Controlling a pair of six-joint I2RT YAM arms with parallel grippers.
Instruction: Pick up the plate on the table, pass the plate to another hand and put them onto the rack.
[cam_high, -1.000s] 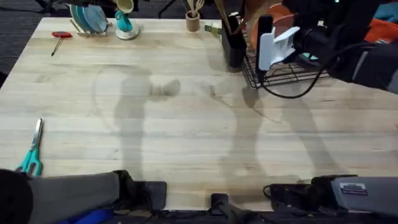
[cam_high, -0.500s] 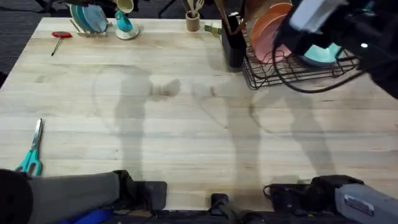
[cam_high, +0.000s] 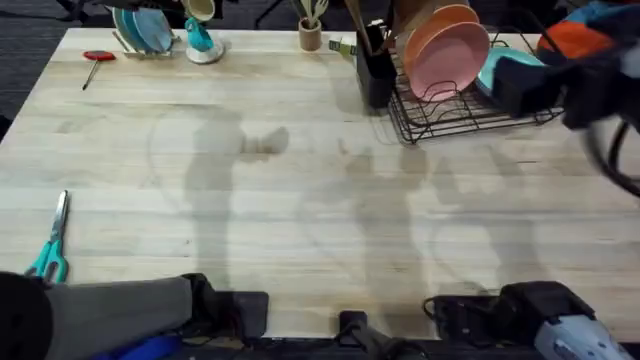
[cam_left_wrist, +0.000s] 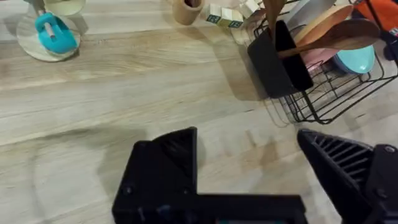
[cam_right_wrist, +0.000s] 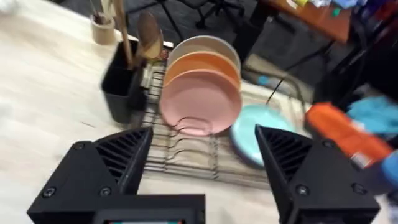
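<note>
Withdrawn, right hand (cam_right_wrist: 202, 171) spread — pink plate (cam_high: 448, 57) upright in rack (cam_high: 470, 112), apparently slotted.

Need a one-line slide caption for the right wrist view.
Open right gripper facing the black wire rack, where the pink plate stands upright in front of the orange plate.

Bright, even light from above, and soft grey arm shadows sprawl across the counter (cam_high: 300, 180). The right arm (cam_high: 590, 80) smears into motion blur overhead. The right wrist view is pretty soft too, rack (cam_right_wrist: 193, 155) included.
</note>
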